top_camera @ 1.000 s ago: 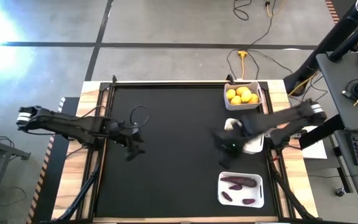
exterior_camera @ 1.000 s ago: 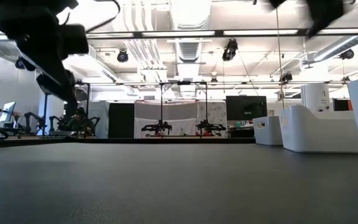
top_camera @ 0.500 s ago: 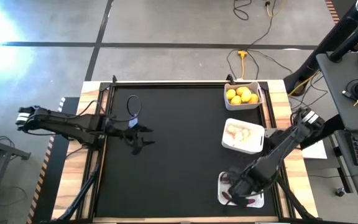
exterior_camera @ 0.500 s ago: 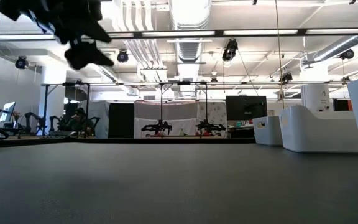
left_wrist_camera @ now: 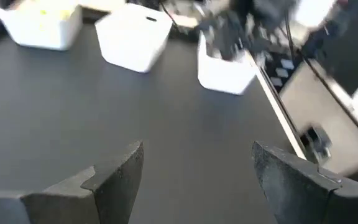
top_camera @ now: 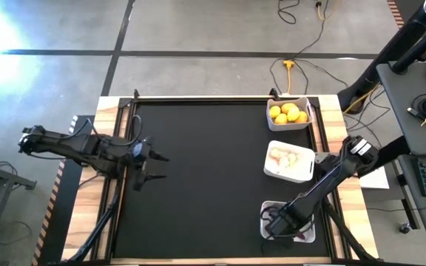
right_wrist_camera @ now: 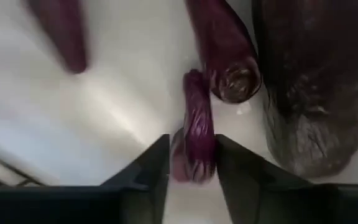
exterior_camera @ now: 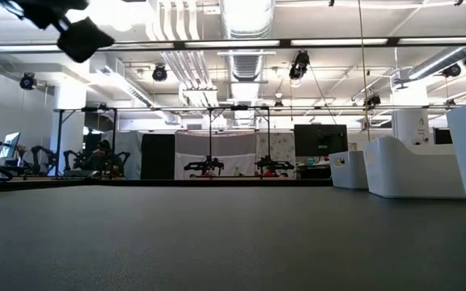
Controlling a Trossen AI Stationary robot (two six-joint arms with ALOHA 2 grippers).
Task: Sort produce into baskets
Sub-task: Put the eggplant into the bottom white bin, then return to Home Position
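Three white baskets stand along the table's right side: lemons (top_camera: 288, 113) in the far one, whitish bulbs (top_camera: 287, 157) in the middle one, dark purple eggplants (right_wrist_camera: 316, 81) in the near one (top_camera: 307, 234). My right gripper (top_camera: 278, 222) reaches down into the near basket, shut on a small purple eggplant bit (right_wrist_camera: 194, 134). My left gripper (top_camera: 152, 167) hangs open and empty above the table's left part, its fingers (left_wrist_camera: 120, 171) wide apart. My right gripper has the purple bit's near end (right_wrist_camera: 193, 165) between its two fingertips, which come steeply from above and lie along its sides. The bit's other end lies on the basket's white floor (right_wrist_camera: 117, 106), beside another eggplant's cut end (right_wrist_camera: 235, 81).
The black table top (top_camera: 205, 177) stretches between the two arms. In the low view the baskets' walls (exterior_camera: 415, 166) stand at the right. A second slim eggplant (right_wrist_camera: 61, 31) lies in the near basket. Wooden borders and rails edge the table.
My right gripper has swung from over the middle basket toward the table's near edge and gone down into the eggplant basket. My left gripper has drawn back toward the table's left edge and risen, turning as it went.
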